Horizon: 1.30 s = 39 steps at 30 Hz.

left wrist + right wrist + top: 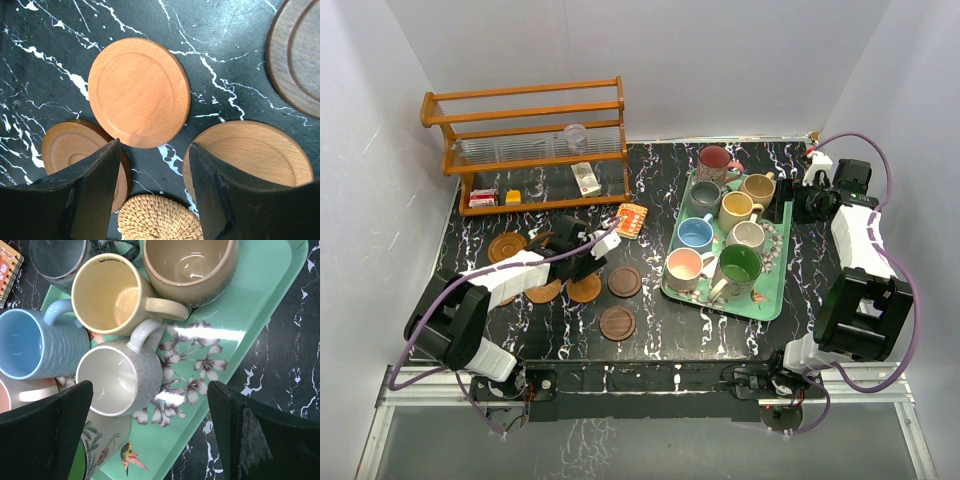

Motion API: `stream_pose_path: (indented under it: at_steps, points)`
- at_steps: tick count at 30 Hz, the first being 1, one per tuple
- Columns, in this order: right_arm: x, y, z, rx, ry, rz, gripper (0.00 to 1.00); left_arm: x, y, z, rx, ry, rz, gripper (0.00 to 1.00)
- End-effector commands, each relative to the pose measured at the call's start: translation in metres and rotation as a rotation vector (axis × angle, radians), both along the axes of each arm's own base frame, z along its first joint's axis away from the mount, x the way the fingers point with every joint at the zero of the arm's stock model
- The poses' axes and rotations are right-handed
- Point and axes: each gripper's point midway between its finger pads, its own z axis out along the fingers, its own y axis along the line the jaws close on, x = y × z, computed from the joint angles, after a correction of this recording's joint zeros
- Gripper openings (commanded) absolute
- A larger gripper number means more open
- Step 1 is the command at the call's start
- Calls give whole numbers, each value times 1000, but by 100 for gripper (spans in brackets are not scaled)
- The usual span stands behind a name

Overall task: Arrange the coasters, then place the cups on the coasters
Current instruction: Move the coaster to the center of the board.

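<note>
1. Wooden, pale coaster lies just ahead of left gripper, whose jaws stand apart, holding nothing.
2. Right gripper gapes wide; off-white mug sits below, between its jaws, on green tray.

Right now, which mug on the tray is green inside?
The green mug at the near end of the tray, just right of the pink mug. Only its inside is dark green; the other seven insides show no green.
</note>
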Motion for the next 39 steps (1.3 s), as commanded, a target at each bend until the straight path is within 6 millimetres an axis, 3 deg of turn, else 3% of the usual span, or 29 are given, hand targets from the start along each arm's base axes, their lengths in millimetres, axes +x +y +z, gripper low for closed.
stream_pose_path:
  at_steps: [1, 6, 12, 17, 28, 39]
  points:
    - [10, -7, 14, -29, -59, 2, 98, -6, -17, 16, -99, 36, -21, 57]
    - [10, -7, 12, -28, -53, 1, 98, -14, -57, 54, -284, 79, -144, 60]
    - [10, -9, 10, -36, -49, -6, 98, -15, -101, 55, -352, 165, -278, 63]
    - [10, -10, 9, -40, -47, -9, 98, -9, -121, 40, -327, 203, -328, 64]
    - [10, -10, 11, -32, -50, -6, 98, -6, -126, 6, -250, 235, -322, 63]
    - [10, -9, 11, -30, -52, -4, 98, 29, -104, -10, -126, 152, -194, 62]
